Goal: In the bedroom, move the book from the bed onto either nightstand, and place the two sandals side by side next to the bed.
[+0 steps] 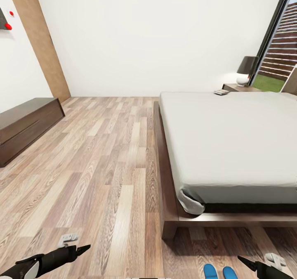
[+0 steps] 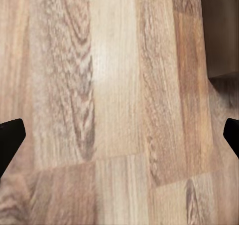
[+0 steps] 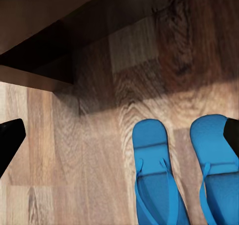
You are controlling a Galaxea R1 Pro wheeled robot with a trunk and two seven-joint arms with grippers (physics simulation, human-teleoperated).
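The bed (image 1: 231, 138) with its pale grey mattress takes up the right of the head view. A small thin dark book (image 1: 221, 92) lies at its far corner, beside the nightstand (image 1: 239, 88); I cannot tell which of the two it rests on. Two blue sandals (image 1: 210, 271) (image 1: 229, 273) lie side by side on the floor at the foot of the bed, and show as the left sandal (image 3: 152, 175) and the right sandal (image 3: 219, 170) under my right gripper (image 3: 119, 140), which is open above them. My left gripper (image 2: 119, 140) hangs open over bare planks.
A long low dark-wood cabinet (image 1: 24, 126) stands along the left wall beside a brown wooden door (image 1: 39, 39). A dark-shaded lamp (image 1: 246, 68) sits on the nightstand by the tall window (image 1: 280, 35). Wood-plank floor (image 1: 103, 167) stretches between cabinet and bed.
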